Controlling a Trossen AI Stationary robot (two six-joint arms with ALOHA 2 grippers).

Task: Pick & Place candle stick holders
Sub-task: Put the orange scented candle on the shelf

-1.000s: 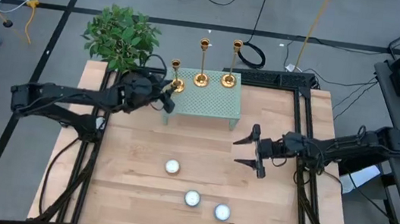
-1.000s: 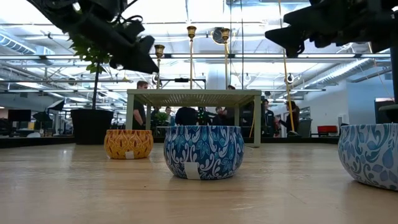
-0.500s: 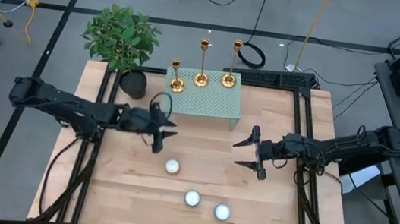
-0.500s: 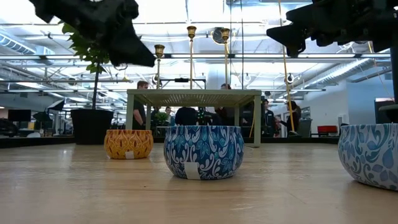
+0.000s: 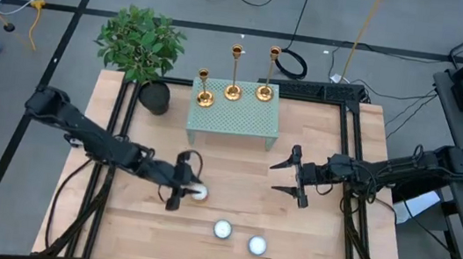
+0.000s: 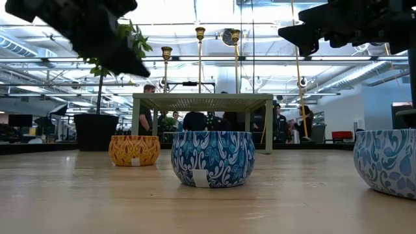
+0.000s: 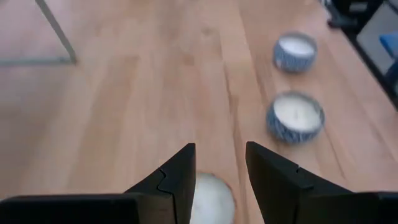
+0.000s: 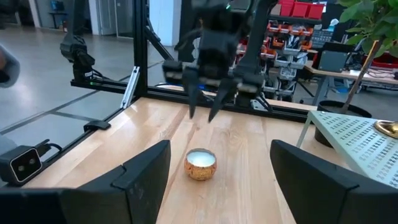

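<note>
Three gold candle stick holders (image 5: pixel 204 98) (image 5: pixel 232 92) (image 5: pixel 265 91) stand upright on their round bases along the far edge of a small green perforated table (image 5: pixel 237 121). They also show in the low view (image 6: pixel 166 55) (image 6: pixel 199 32) (image 6: pixel 235 36). My left gripper (image 5: pixel 182 185) is open and empty. It hangs above a white candle in an orange tin (image 7: pixel 208 190) near the table's middle, well clear of the holders. My right gripper (image 5: pixel 289 176) is open and empty above the table's right half.
A potted plant (image 5: pixel 140 43) stands at the far left corner. The orange-tin candle (image 5: pixel 198 193) and two candles in blue tins (image 5: pixel 222 229) (image 5: pixel 257 245) sit on the wooden table toward its near edge. Black frame rails run along the table's left and right sides.
My left gripper has moved from beside the shortest holder on the green table toward the table's near edge, ending over the orange-tin candle. The three holders have stayed in place.
</note>
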